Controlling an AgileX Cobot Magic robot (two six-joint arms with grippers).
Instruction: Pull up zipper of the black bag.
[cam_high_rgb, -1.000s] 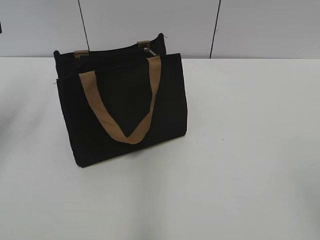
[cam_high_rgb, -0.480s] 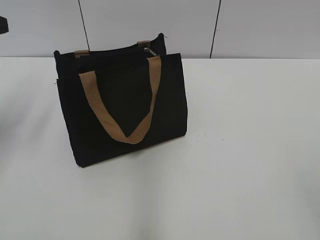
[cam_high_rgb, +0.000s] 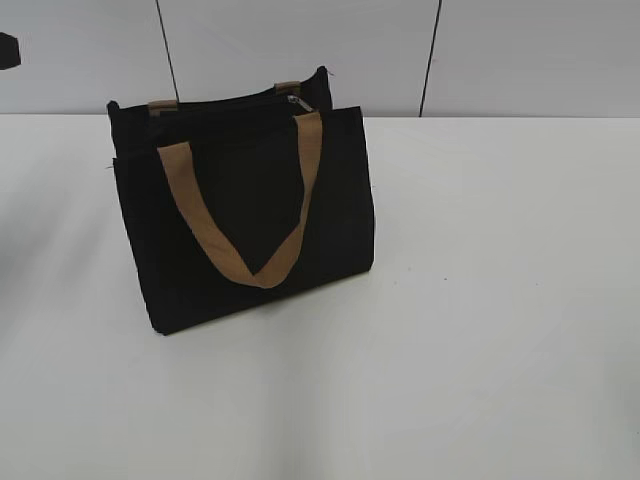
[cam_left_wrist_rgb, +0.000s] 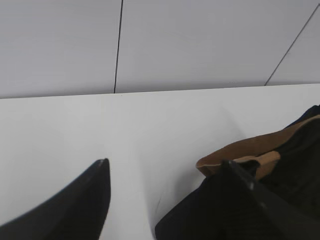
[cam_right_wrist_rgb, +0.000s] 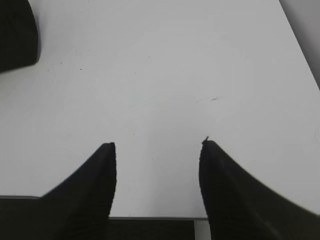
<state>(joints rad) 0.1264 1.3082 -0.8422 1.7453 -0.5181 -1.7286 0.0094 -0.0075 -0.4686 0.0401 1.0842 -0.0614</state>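
The black bag stands upright on the white table, left of centre. A tan strap handle hangs down its front. The zipper runs along the top edge, with its small silver pull at the right end. My left gripper is open and empty, just left of the bag, and its right finger overlaps the bag's side below the tan strap. Only a dark tip of it shows in the exterior view. My right gripper is open and empty over bare table, with a bag corner far off.
A grey panelled wall stands right behind the table and the bag. The table's near edge lies just below my right gripper.
The dark tip of my left arm has come a little further into the exterior view at the left edge. The bag has not moved.
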